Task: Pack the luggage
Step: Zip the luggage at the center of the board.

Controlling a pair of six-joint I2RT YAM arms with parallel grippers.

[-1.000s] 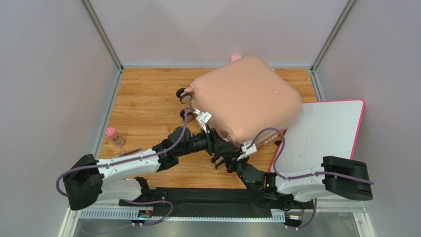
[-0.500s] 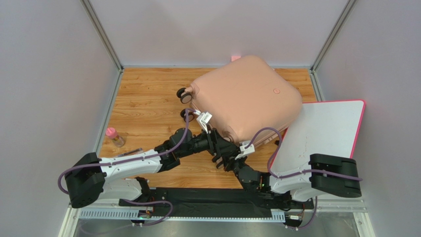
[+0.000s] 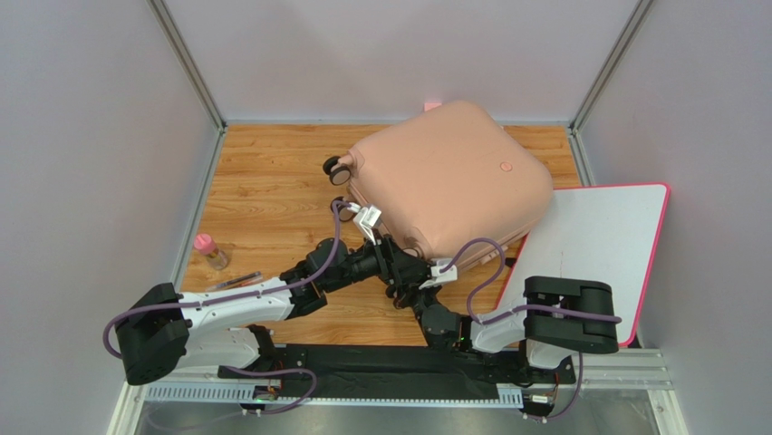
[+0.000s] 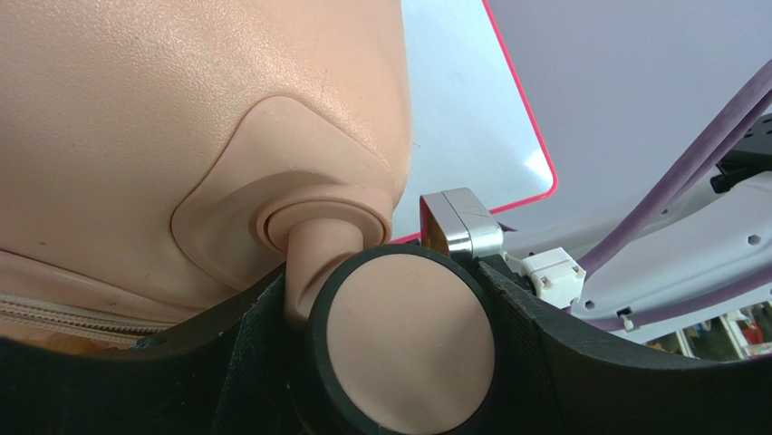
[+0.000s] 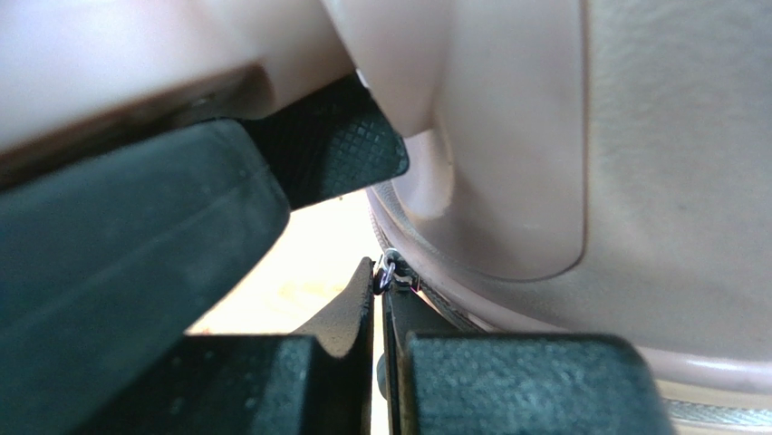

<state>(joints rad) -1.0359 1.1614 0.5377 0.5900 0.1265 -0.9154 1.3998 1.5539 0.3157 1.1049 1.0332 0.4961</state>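
Note:
The luggage [image 3: 453, 181], a closed pale pink hard-shell suitcase, lies flat on the wooden table with a round emblem [image 3: 506, 167] on top. My left gripper [image 3: 399, 270] is at its near-left corner, shut on a caster wheel [image 4: 408, 340] that fills the gap between the fingers [image 4: 553, 344]. My right gripper [image 3: 421, 288] is just beside it, under the same corner. In the right wrist view its fingertips [image 5: 358, 304] are pressed together on the small metal zipper pull [image 5: 390, 270] at the shell's seam [image 5: 634, 136].
A flat white board with a pink rim [image 3: 589, 245] lies right of the suitcase, partly under it. A pink-capped bottle [image 3: 210, 251] and a thin pen-like item [image 3: 234, 281] are at the table's left. Two more casters [image 3: 337, 170] stick out on the suitcase's left side.
The right arm has swung left, its elbow now closer to the middle, while its gripper stays at the suitcase corner. The suitcase and left gripper have barely moved.

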